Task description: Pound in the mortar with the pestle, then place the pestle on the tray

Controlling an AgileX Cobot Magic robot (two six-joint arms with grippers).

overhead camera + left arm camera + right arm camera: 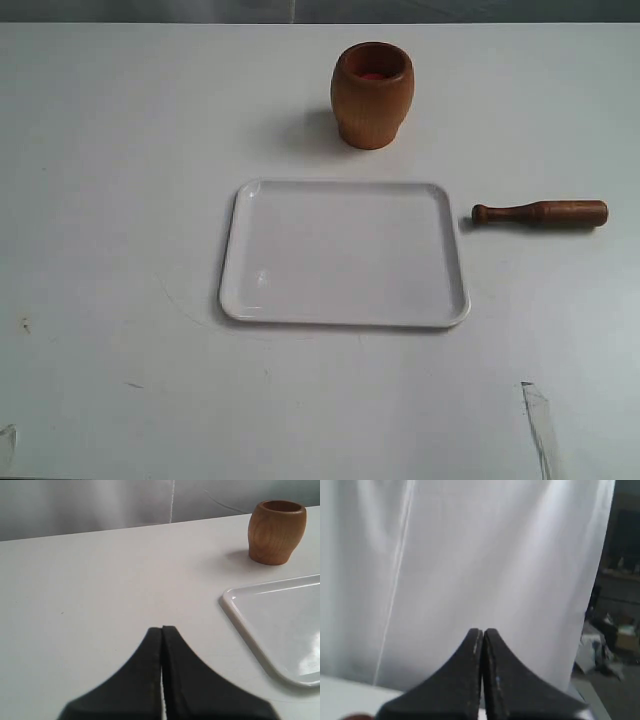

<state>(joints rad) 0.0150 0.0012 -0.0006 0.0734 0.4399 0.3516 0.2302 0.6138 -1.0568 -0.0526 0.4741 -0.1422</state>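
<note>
pestle look: slim dark reddish-brown wooden club, with a thick rounded end tapering to a small knob.
pestle place: the pestle (541, 213) lies flat on the table (110, 200), just beside the right edge of the tray in the exterior view and not touching it. its knob points toward the tray and its thick end points away.
mortar look: barrel-shaped brown wood with bulging sides and visible grain.
mortar place: the mortar (372, 95) stands upright on the table beyond the tray's far edge, near it but apart, and well apart from the pestle.
mortar contents: the inside looks reddish; i cannot tell whether anything lies in it.
tray look: the tray (345, 255) is a flat, glossy white rectangle with rounded corners and a low raised rim.
tray contents: its whole white floor shows, with a soft glint near one corner.
left gripper: the left gripper (162, 629) has its black fingers pressed together, holding nothing, above bare table beside the tray's corner.
right gripper: the right gripper (482, 631) has its fingers together, holding nothing, facing a white curtain (470, 555).
count: one pestle, one mortar, one tray, two grippers.
</note>
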